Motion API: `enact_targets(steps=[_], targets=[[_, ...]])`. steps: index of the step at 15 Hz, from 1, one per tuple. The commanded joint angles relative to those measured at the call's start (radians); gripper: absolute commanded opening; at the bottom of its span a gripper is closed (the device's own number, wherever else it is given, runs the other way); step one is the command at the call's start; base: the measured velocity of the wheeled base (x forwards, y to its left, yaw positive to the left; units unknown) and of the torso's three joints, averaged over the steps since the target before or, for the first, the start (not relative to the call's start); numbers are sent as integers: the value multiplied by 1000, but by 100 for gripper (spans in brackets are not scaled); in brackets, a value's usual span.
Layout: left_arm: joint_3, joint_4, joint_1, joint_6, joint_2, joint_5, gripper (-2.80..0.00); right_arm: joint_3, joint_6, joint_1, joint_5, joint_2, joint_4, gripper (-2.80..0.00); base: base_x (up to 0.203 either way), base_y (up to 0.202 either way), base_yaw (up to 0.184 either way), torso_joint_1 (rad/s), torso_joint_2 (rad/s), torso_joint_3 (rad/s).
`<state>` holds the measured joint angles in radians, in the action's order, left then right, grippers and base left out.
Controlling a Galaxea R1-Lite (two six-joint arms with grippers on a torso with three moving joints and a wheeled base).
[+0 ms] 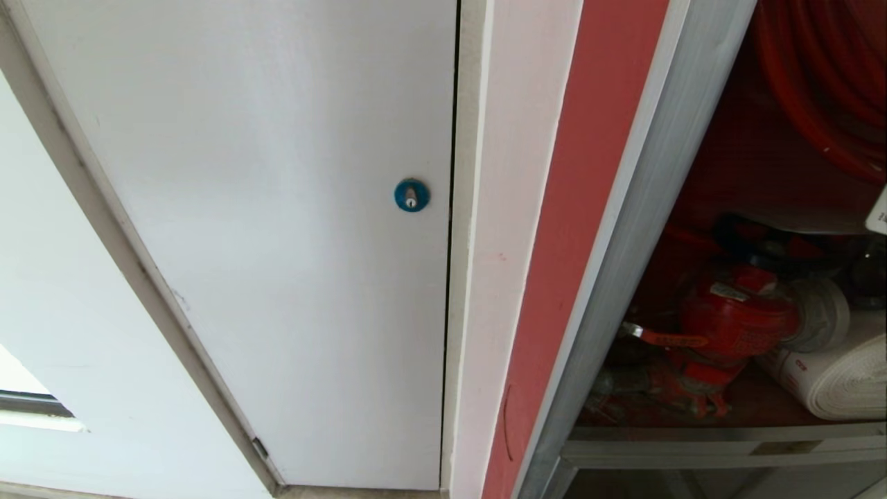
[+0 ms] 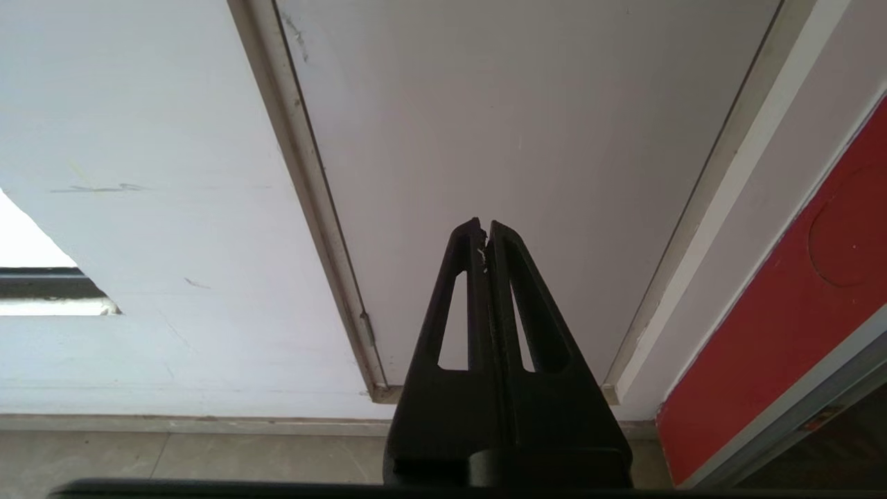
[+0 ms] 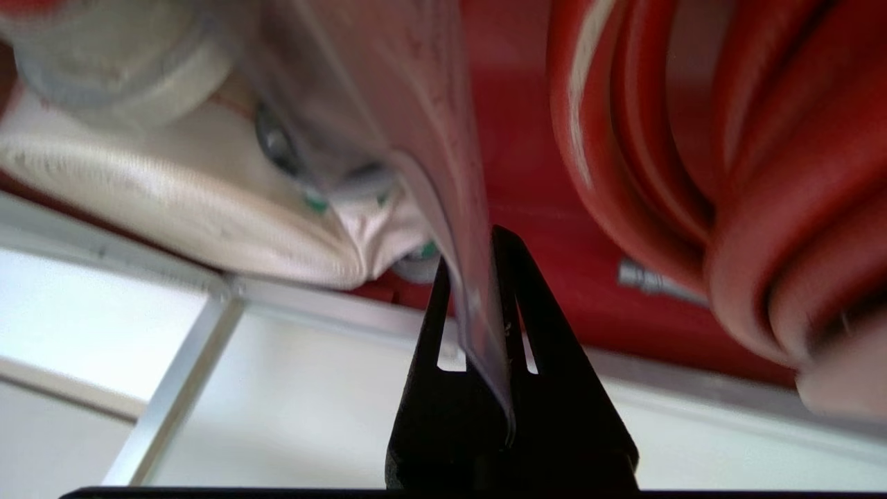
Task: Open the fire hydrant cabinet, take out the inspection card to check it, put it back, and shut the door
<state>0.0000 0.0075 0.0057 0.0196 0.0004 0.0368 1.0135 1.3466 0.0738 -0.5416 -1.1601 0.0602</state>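
The fire hydrant cabinet [image 1: 589, 173] stands at the right of the head view, red with a silver frame, and its inside is exposed. A red hose reel [image 1: 824, 83], a red valve [image 1: 734, 319] and a white rolled hose [image 1: 845, 374] sit inside. In the right wrist view my right gripper [image 3: 475, 253] is shut on the edge of the inspection card [image 3: 443, 138], a pale sheet in a clear sleeve. It hangs in front of the reel [image 3: 693, 138] and rolled hose [image 3: 173, 201]. The door is out of view. My left gripper [image 2: 483, 225] is shut and holds nothing.
A plain white panel [image 1: 277, 208] with a round blue lock [image 1: 411, 195] fills the left of the head view. White wall trim [image 1: 499, 242] separates it from the cabinet. A silver sill [image 1: 721, 447] runs under the cabinet's opening. Grey floor tiles [image 2: 173, 457] lie below the panel.
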Motion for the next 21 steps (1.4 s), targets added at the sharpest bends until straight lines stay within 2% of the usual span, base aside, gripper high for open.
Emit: enact_targets(steps=[1,5,9,16,21], targets=[[0,0,0,0,1,0,-280,-6,16,40,43,-45,-25,-280,0,0,0,0,0,0],[0,0,0,0,1,0,-280,-21,38,109,177,-93,-82,-280,0,0,0,0,0,0],[0,0,0,0,1,0,-280,-28,67,170,255,-134,-150,-280,0,0,0,0,0,0],[0,0,0,0,1,0,-280,-26,82,198,344,-153,-157,-280,0,0,0,0,0,0],[0,0,0,0,1,0,-280,-82,118,200,357,-172,-304,-280,0,0,0,0,0,0]])
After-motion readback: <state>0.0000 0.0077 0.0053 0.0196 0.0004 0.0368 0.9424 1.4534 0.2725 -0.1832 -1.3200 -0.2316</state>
